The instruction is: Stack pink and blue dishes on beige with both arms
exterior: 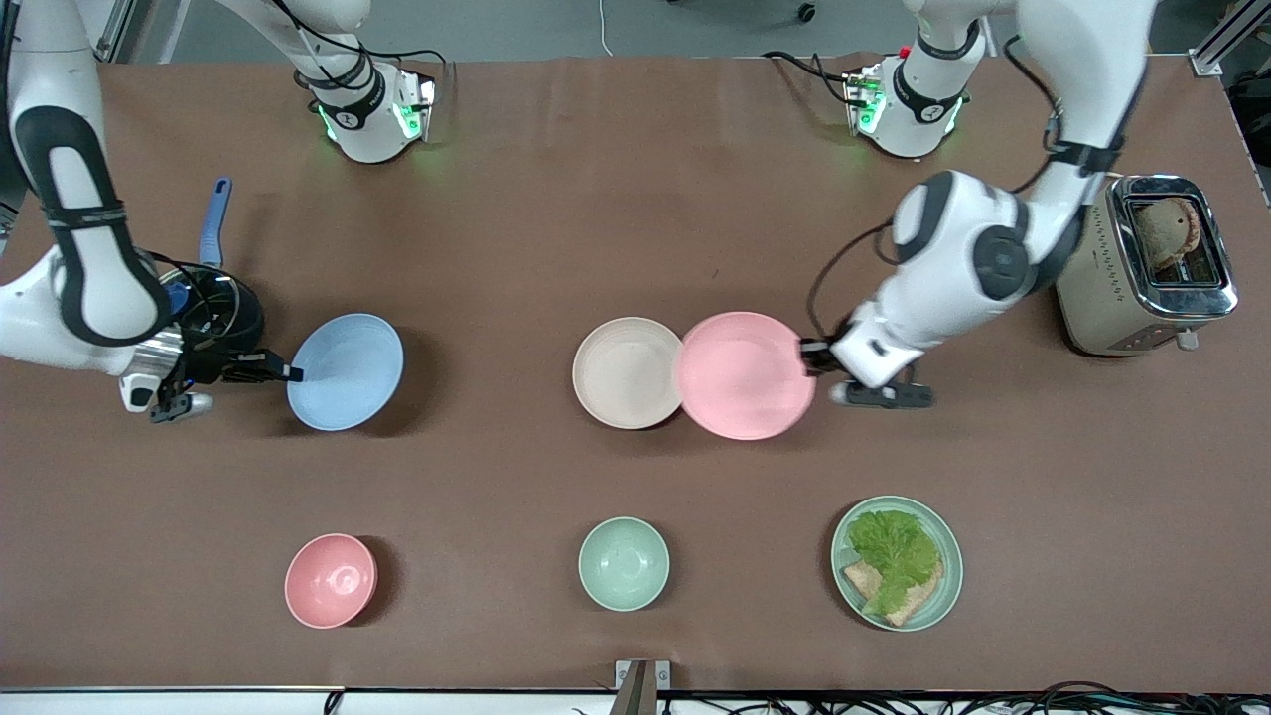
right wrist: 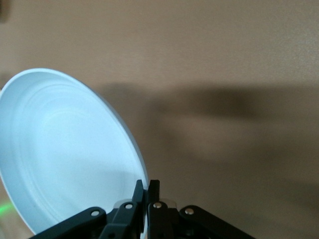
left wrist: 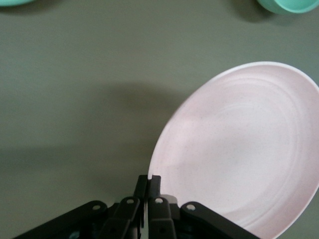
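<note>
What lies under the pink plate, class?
The pink plate, held by the left claw, overlaps the beige plate's rim. The table shows around it; the rim part beneath is covered.

Right gripper [right wrist: 148,185] pinches the tilted blue plate's [right wrist: 65,154] rim above the table [right wrist: 239,59].

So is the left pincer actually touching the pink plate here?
Touching. The left wrist view shows the left pincer shut on the rim of the pink plate, one finger on each side of the edge, with no gap.
</note>
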